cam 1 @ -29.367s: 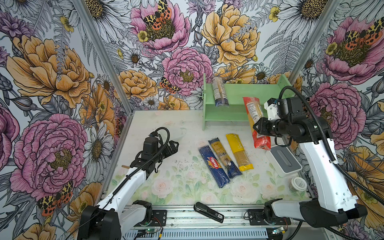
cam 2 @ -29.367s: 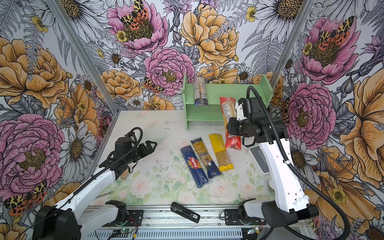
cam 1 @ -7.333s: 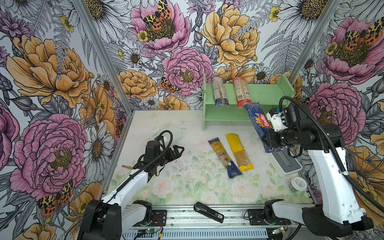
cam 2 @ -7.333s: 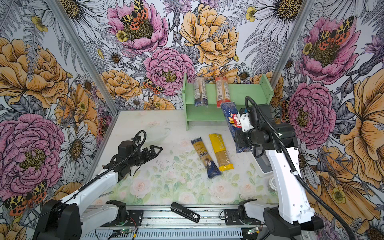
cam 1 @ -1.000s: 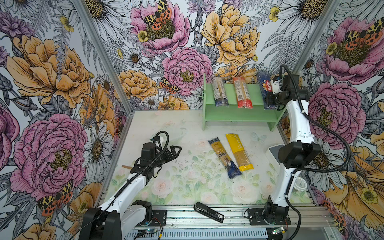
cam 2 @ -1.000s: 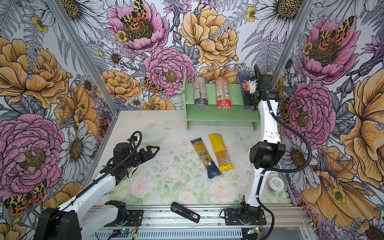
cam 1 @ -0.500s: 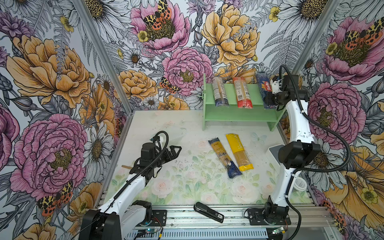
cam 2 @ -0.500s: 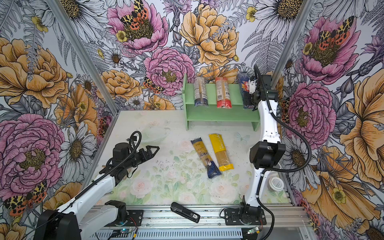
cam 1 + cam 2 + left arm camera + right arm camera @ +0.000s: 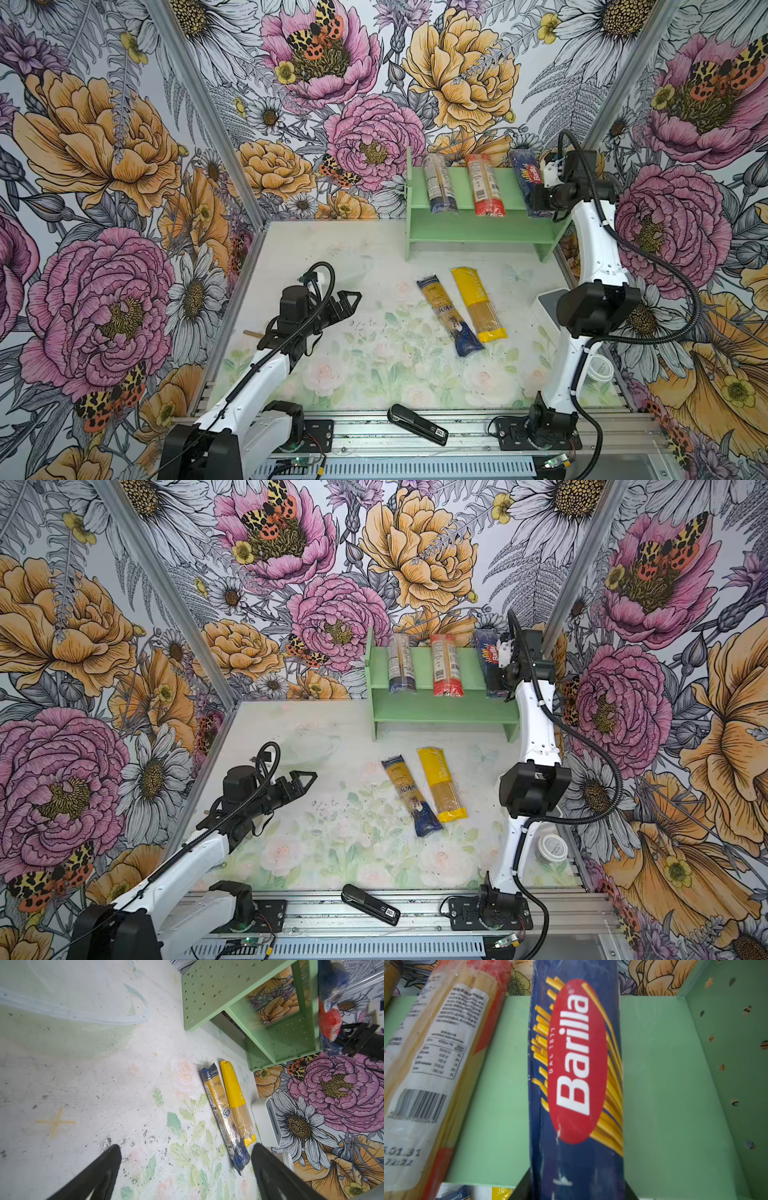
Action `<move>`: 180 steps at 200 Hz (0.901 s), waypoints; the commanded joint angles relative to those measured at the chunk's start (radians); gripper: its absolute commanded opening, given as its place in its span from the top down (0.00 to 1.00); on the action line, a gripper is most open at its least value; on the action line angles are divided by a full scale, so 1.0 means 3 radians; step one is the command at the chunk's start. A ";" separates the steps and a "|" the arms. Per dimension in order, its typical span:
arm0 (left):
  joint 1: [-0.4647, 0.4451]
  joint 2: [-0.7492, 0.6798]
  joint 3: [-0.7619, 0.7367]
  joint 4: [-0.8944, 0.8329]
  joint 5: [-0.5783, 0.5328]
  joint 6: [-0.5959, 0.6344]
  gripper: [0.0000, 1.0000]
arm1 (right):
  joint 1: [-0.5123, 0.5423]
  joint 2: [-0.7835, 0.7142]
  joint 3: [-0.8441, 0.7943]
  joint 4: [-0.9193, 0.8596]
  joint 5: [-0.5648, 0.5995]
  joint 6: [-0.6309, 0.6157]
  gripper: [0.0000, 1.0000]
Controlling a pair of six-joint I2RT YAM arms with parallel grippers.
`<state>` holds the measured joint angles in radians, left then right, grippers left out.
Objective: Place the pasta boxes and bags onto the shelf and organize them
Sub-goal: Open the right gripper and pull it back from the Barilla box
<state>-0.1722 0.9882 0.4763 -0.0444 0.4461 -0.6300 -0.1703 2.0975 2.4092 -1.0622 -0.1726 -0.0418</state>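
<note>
The mint-green shelf [image 9: 490, 232] stands at the back right. Three packs lie side by side on its top tier: a clear pack with a dark-blue end [image 9: 438, 187], a red-ended clear pack [image 9: 484, 189] and the dark blue Barilla pack [image 9: 528, 178]. My right gripper [image 9: 576, 1186] is opening at the Barilla pack's near end, one black finger on each side, and the pack rests flat on the top tier. A blue-gold windowed pack [image 9: 449, 316] and a yellow pack [image 9: 478, 305] lie together on the table. My left gripper [image 9: 353, 297] hovers open and empty, left of them.
A black stapler-like object [image 9: 417, 424] lies on the front rail. A white-grey box [image 9: 267, 1122] sits by the right wall, partly behind my right arm. A small white jar [image 9: 550, 848] stands near the right arm's base. A flat printed pattern lies left of the shelf.
Since the earliest frames the red-ended pack has gone from my right gripper and the Barilla pack from the table to the shelf top. Over the last second the right gripper barely shifts at the Barilla pack; the left arm is still.
</note>
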 commanded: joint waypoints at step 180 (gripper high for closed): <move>0.0042 -0.0045 -0.0075 0.0030 0.0013 -0.0002 0.01 | -0.0010 -0.0535 -0.0104 0.0222 -0.0007 -0.0238 0.04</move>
<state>-0.1715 0.9882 0.4644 -0.0479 0.4461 -0.6304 -0.1707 2.0350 2.3917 -1.0183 -0.1593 -0.0986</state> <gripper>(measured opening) 0.988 0.961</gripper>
